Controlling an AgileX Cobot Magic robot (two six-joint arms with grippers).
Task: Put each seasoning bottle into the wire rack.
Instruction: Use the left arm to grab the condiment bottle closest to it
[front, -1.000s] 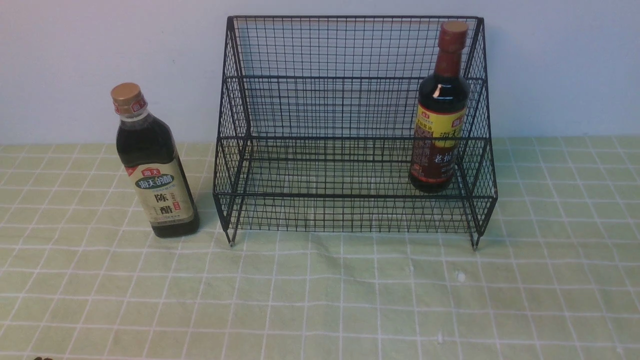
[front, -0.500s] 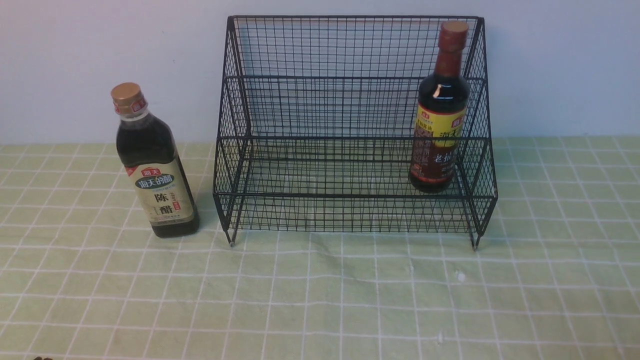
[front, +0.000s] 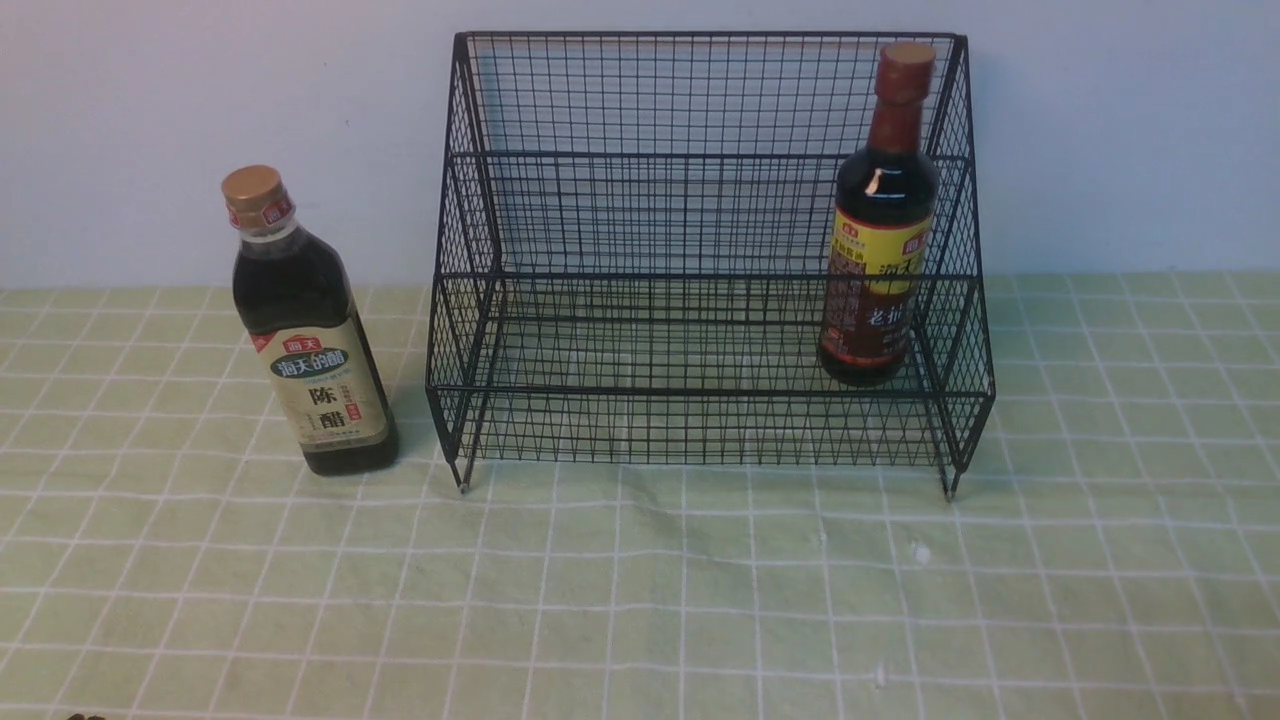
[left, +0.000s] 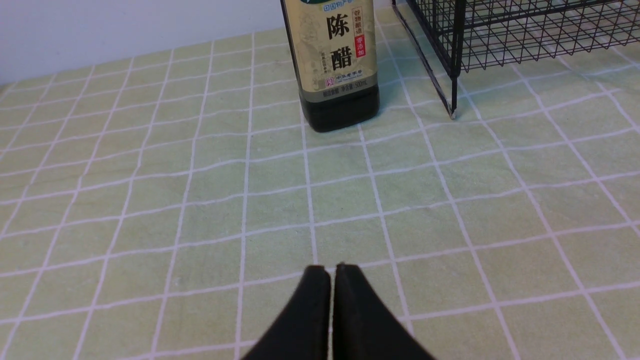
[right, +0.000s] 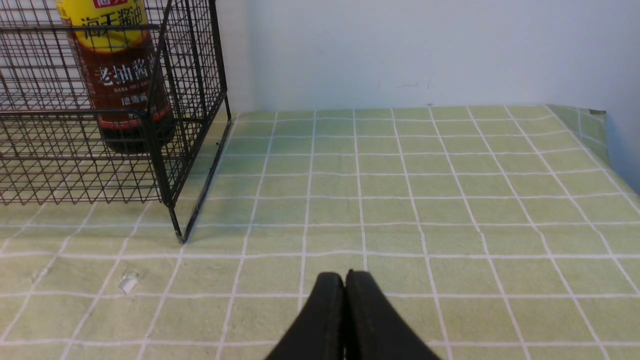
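The left hand (left: 330, 270) has its fingertips together with nothing between them, and it hangs back on the near side of the bench (front: 640, 600). Beyond it, well apart and forward, the vinegar bottle (front: 320, 340) stands on the bench, just beside the left side of the wire rack (front: 710, 390) and outside it. The left arm is the nearer one for this bottle. Its long axis runs up and down; in the front view it slants, cap toward the left, which may be only the camera's angle. The coming move likely calls for the left hand to open, reach forward, close around the upright body, then lift it over the rack's front rail and across to the right.

The vinegar bottle is squarish and holds dark liquid. It has a gold cap, a red-and-white neck band and a beige label with a green oval and dark characters.

The right hand (right: 345, 285) also has its tips together, nothing in them. Forward and to its left, the soy sauce bottle (front: 885, 230) stands inside the rack's right end: round, dark, with a long reddish-brown neck and a yellow and red label. One bottle appears placed, one left.
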